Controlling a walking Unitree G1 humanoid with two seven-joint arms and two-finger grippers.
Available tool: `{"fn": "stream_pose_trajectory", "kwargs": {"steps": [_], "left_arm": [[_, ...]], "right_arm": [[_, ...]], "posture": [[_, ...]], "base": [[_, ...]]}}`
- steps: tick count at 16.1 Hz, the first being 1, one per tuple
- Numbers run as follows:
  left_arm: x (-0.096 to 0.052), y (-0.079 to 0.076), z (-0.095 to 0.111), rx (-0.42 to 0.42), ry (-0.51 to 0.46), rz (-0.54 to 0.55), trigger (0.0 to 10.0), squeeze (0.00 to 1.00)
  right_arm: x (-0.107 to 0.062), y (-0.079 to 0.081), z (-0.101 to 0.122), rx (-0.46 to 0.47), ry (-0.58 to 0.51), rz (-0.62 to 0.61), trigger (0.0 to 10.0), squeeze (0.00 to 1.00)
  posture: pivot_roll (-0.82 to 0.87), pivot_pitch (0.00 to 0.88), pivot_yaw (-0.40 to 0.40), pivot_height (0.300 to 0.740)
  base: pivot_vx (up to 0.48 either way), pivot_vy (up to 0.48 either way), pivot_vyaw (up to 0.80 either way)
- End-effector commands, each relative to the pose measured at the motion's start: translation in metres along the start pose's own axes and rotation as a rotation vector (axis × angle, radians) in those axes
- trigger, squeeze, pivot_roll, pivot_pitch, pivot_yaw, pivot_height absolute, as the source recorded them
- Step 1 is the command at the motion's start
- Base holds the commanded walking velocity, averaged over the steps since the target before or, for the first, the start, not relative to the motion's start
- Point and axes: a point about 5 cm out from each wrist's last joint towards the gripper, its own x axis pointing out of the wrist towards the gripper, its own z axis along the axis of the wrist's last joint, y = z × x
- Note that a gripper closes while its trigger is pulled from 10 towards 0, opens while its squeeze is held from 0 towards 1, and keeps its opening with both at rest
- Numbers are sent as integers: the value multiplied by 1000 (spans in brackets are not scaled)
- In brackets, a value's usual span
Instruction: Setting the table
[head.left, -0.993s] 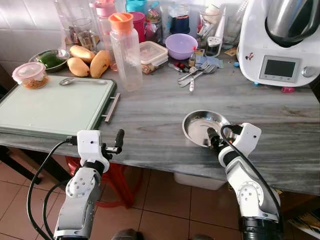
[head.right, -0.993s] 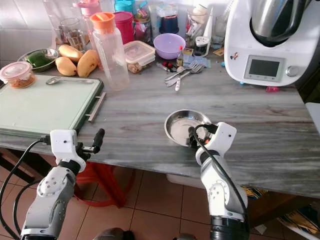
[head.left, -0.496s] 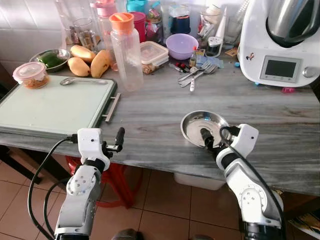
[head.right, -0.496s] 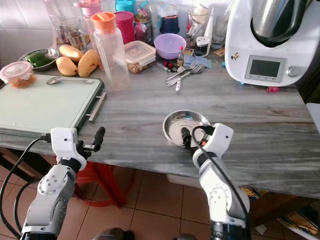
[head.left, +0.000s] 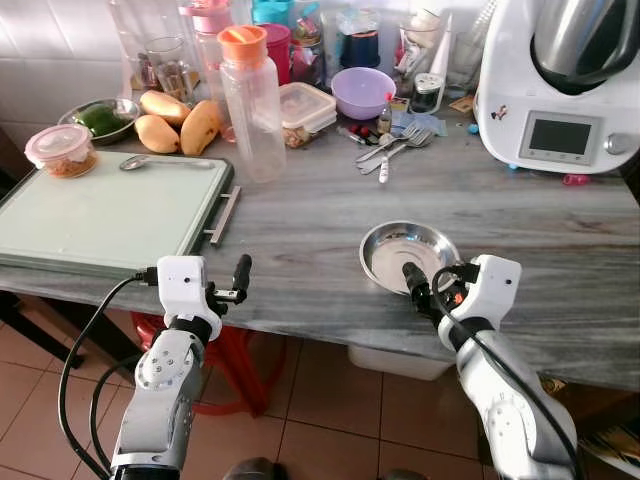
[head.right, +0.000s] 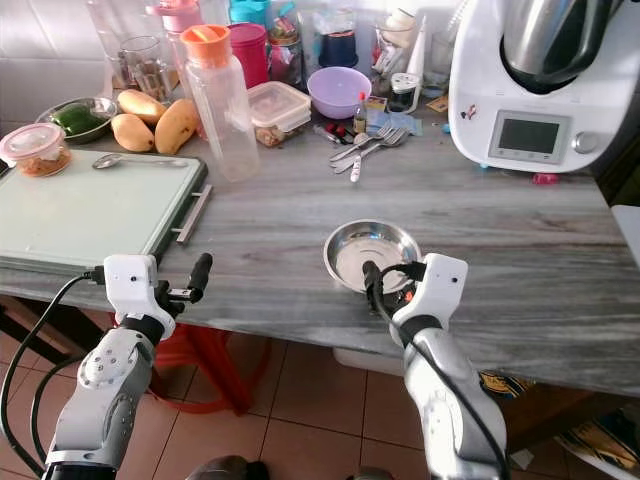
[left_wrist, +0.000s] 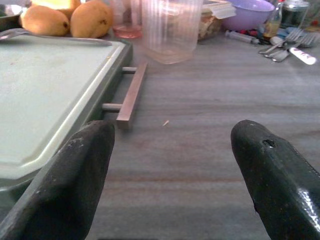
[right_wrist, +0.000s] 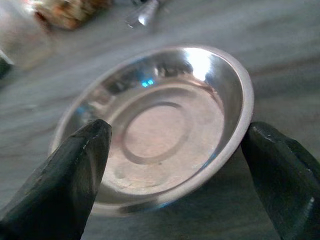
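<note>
A round steel plate (head.left: 408, 252) lies on the grey marble table (head.left: 300, 240) near its front edge. In the right wrist view the plate (right_wrist: 160, 125) is upright and holds nothing. My right gripper (head.left: 418, 288) hovers at the plate's near rim, open, one finger on each side of it and one touching it. My left gripper (head.left: 240, 275) is open at the table's front edge, beside the handle of the pale green board (head.left: 100, 215). The left wrist view has both fingers (left_wrist: 75, 170) wide apart over bare tabletop.
At the back stand a bottle with an orange cap (head.left: 250, 100), mangoes (head.left: 180, 125), a purple bowl (head.left: 362, 90), forks (head.left: 395, 148) and a white kitchen machine (head.left: 560, 90). A spoon (head.left: 165, 162) lies on the board. A red stool (head.left: 235, 365) is under the table.
My right gripper has moved a little to the left, with a finger still over the plate. The plate has shifted slightly to the left. The left arm has barely moved.
</note>
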Motion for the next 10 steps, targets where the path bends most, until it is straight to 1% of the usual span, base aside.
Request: {"fn": "stream_pose_trajectory", "kwargs": {"steps": [1, 2, 3, 4, 5, 6, 8, 10], "left_arm": [[1, 1, 1, 10, -3, -8, 10000, 0], [1, 1, 0, 10, -2, -8, 10000, 0], [1, 1, 0, 11, -1, -10, 10000, 0], [1, 1, 0, 12, -1, -11, 10000, 0], [1, 1, 0, 13, 0, -13, 10000, 0], [1, 0, 0, 13, -1, -16, 10000, 0], [2, 1, 0, 14, -1, -16, 10000, 0], [1, 2, 0, 18, -1, -17, 10000, 0]], "right_arm": [[-3, 7, 8, -30, -55, 43, 10000, 1000], [-5, 9, 10, -41, -76, 62, 10000, 1000], [-7, 13, 14, -78, -107, 99, 10000, 1000], [-8, 16, 14, -88, -113, 123, 10000, 1000], [-8, 20, 13, -91, -103, 148, 10000, 1000], [-7, 19, 9, -79, -84, 148, 10000, 1000], [-9, 16, 0, -59, -32, 158, 10000, 1000], [-14, 12, -9, -70, 15, 161, 10000, 1000]], "posture": [[-74, 0, 60, 740], [-74, 0, 60, 740], [-74, 0, 60, 740], [-76, 0, 62, 740], [-76, 0, 62, 740], [-74, 0, 58, 740], [-71, 0, 58, 740], [-71, 0, 59, 740]], "base": [[0, 0, 0], [0, 0, 0], [0, 0, 0], [0, 0, 0], [0, 0, 0], [0, 0, 0], [0, 0, 0], [0, 0, 0]]}}
